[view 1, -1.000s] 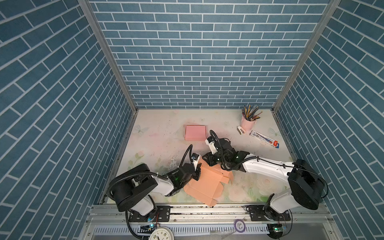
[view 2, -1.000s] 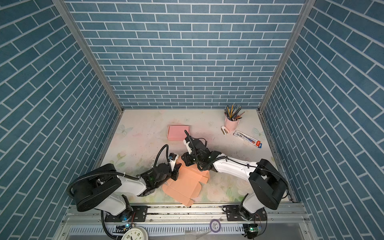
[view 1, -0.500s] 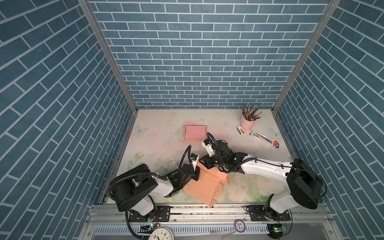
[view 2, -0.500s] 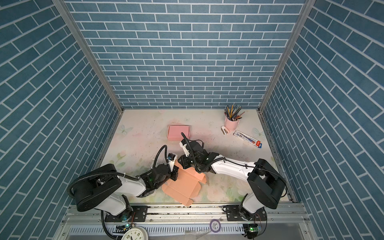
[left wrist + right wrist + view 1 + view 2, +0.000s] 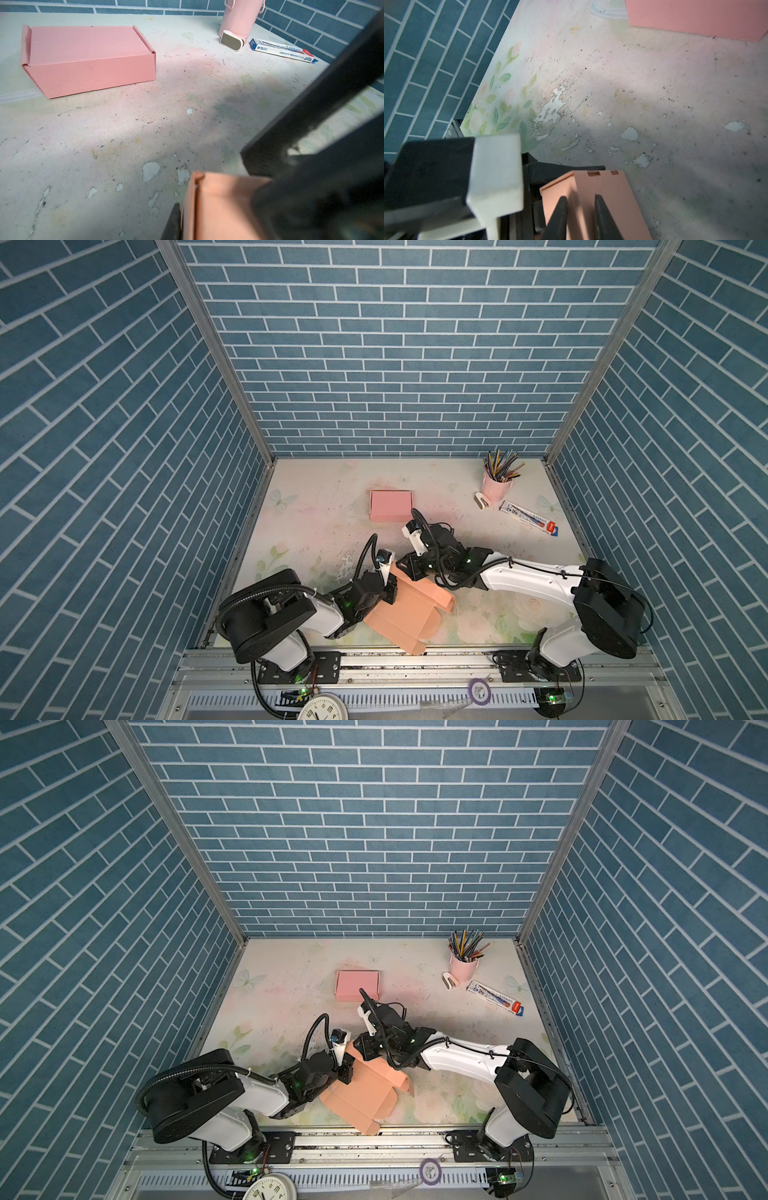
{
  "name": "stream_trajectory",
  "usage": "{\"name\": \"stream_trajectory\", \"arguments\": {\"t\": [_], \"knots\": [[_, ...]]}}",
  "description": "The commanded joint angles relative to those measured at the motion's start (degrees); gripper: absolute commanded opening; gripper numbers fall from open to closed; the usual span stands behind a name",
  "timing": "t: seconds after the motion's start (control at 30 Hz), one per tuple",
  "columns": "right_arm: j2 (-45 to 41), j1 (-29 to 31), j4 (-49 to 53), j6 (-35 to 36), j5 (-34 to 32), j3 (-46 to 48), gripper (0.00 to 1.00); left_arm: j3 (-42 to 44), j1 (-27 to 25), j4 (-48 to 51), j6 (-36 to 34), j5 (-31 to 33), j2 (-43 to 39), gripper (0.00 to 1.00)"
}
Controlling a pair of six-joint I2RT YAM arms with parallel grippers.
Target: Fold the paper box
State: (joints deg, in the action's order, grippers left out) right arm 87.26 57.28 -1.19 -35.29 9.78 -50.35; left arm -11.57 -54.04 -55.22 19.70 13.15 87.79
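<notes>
Salmon card: the paper box (image 5: 399, 616) spread near and right from its far-left corner, where left claw (image 5: 390, 595), narrow, pinched a raised wall and right claw (image 5: 581, 200) was part open beside it.

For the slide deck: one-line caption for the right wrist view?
Right tool sits part open at a raised wall of the orange paper box; folded pink box beyond.

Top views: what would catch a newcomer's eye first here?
The half-folded orange paper box lies front centre, the left gripper pinching its far corner, the right gripper part open beside it. Behind it sits a closed pink box; a pink pencil cup stands back right.
</notes>
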Motion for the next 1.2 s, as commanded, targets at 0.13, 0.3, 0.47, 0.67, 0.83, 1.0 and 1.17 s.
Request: {"name": "stream_trajectory", "arguments": {"t": [0.13, 0.3, 0.47, 0.67, 0.83, 1.0, 1.17], "knots": [[-1.0, 0.2, 6.3, -2.2, -3.5, 3.4, 0.23, 1.2, -0.4, -1.9, 0.6, 1.8, 1.3, 0.15], [-1.5, 0.2, 6.2, -2.3, -3.9, 3.9, 0.23, 1.7, -1.4, -1.4, 0.3, 1.7, 0.9, 0.23], [-1.5, 0.2, 5.8, -2.3, -4.0, 4.0, 0.23, 2.5, -1.6, -3.1, 1.0, 1.8, 2.6, 0.25], [-1.7, 0.2, 5.7, -2.5, -3.8, 4.6, 0.23, 1.3, -1.6, -3.8, 0.6, 1.7, 3.7, 0.25], [-2.2, 0.7, 6.5, -2.8, -4.4, 4.6, 0.22, -0.9, -1.6, -3.3, -0.6, 0.7, 4.1, 0.24], [-3.0, 0.7, 5.8, -3.7, -4.6, 5.7, 0.22, -2.1, -1.6, -2.5, -1.2, 0.4, 4.4, 0.17], [-3.5, 0.7, 6.1, -3.6, -4.8, 5.9, 0.22, -1.5, -1.6, -3.7, -0.5, 0.7, 5.5, 0.14]]}}
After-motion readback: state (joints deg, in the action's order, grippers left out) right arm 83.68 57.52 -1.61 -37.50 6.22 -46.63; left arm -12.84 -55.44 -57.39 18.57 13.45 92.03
